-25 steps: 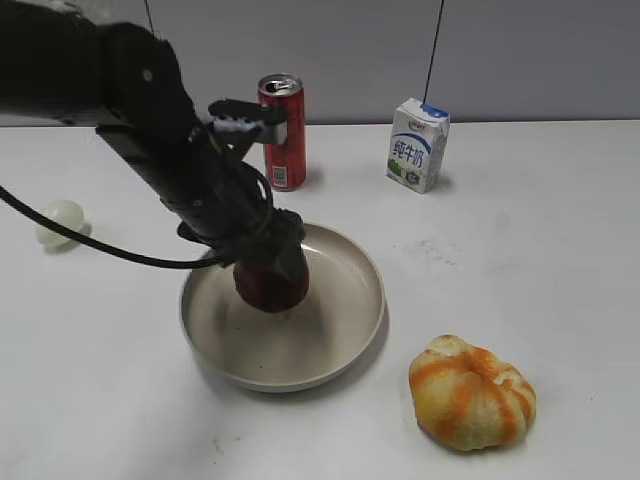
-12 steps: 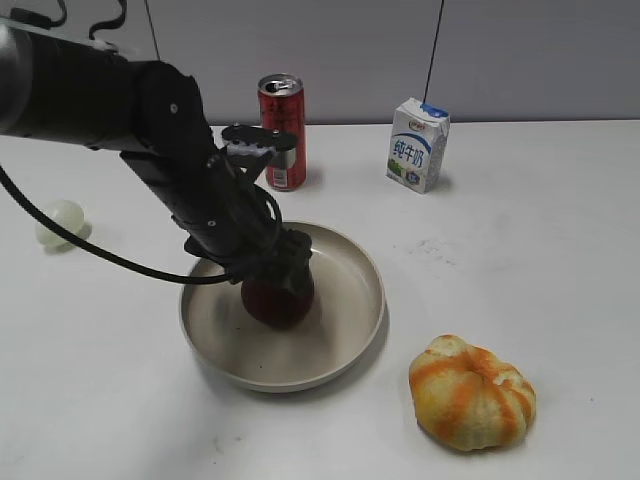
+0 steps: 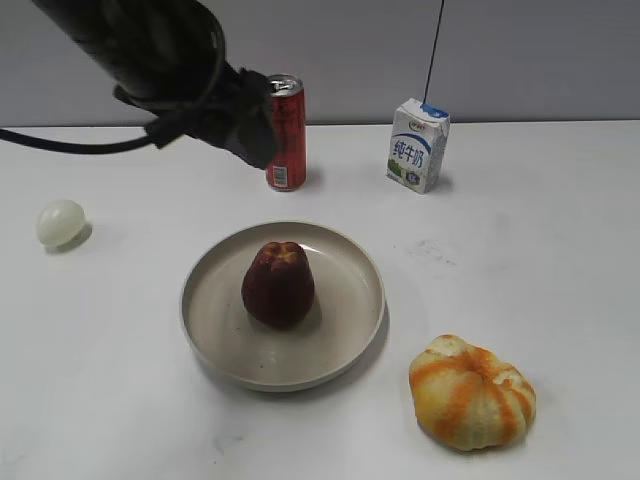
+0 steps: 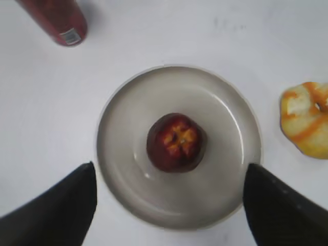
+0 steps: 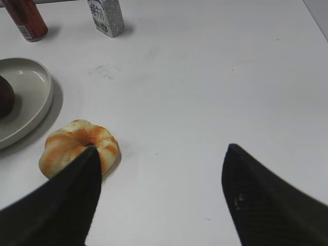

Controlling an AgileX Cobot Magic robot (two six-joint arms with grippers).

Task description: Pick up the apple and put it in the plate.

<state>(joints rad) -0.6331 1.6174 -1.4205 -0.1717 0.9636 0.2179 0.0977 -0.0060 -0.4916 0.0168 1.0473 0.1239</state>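
The dark maroon apple (image 3: 278, 285) stands upright in the middle of the beige plate (image 3: 345, 262), free of any gripper. My left gripper (image 3: 252, 128) is lifted well above the table behind the plate, in front of the can. In the left wrist view the left gripper (image 4: 170, 165) is open and empty, looking straight down on the apple (image 4: 176, 142) in the plate (image 4: 225, 128). My right gripper (image 5: 163, 147) is open and empty above bare table; the plate (image 5: 32, 84) and an edge of the apple (image 5: 4, 97) show at its far left. The right gripper is out of the exterior view.
A red can (image 3: 287, 140) and a milk carton (image 3: 417, 143) stand at the back. An orange-and-yellow ribbed fruit (image 3: 472, 392) lies front right of the plate. A small pale ball (image 3: 60, 222) lies at the left.
The left gripper has let go of the apple in the plate and risen up and back toward the can. The apple now stands alone in the plate.
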